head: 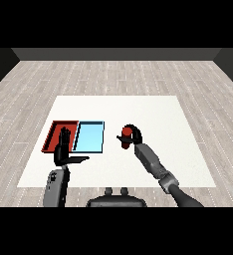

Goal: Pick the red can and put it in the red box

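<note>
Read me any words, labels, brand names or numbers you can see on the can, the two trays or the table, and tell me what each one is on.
None can be read.
Red can, held in the right hand: no lettering shows.
Red tray: plain, no markings.
Light blue tray: plain, no markings.
White table: no print or signs.
Left hand, open over the red tray's near edge: no label.
</note>
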